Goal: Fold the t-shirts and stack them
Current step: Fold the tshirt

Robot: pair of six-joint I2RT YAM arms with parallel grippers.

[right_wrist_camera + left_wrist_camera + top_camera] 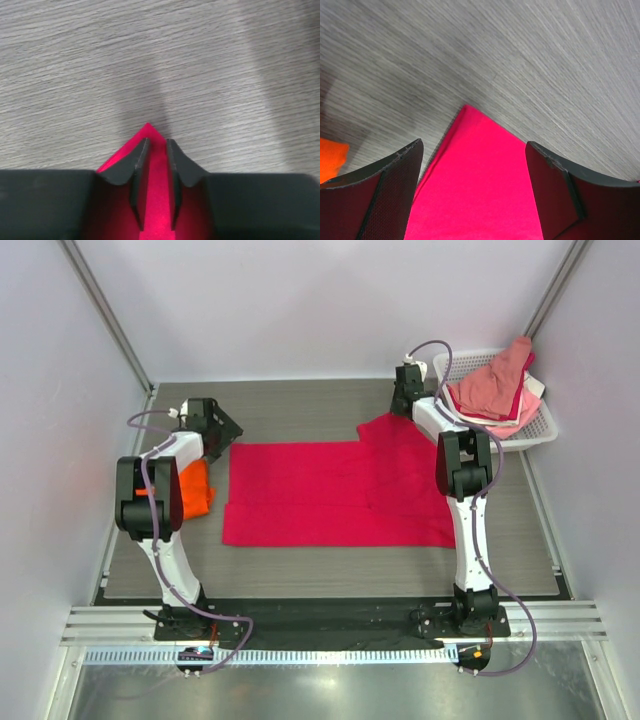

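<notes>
Working on the red shirt (330, 495), spread flat mid-bench (300, 405), long side running left to right. Orange shirt (195, 488) bunched or folded at the left edge, just beside the left arm (150, 505): out of the fold's way, and probably the start of the stack. At the far right corner, a basket (540, 432) heaped with more pinkish clothes (495, 385).

Pinching the red shirt's far right corner with the right tool (156, 170), fingers almost together on a peak of cloth. Judged clamped on it, ready to carry that edge over. Straddling the far left corner with the left tool (475, 195), fingers wide apart, nothing gripped, cloth lying flat on the bench between them. Matching corners on the far edge, so likely setting up a two-handed fold toward the near side, square only if both ends rise together.

Reaching forward with both arms, elbows raised, forearms tipped down, wrists over the shirt's far edge. Right arm (465, 480) stretched further back, close by the basket. Calls for dropping and closing the left tool on its corner before any lift; otherwise risks dragging the shirt askew.
</notes>
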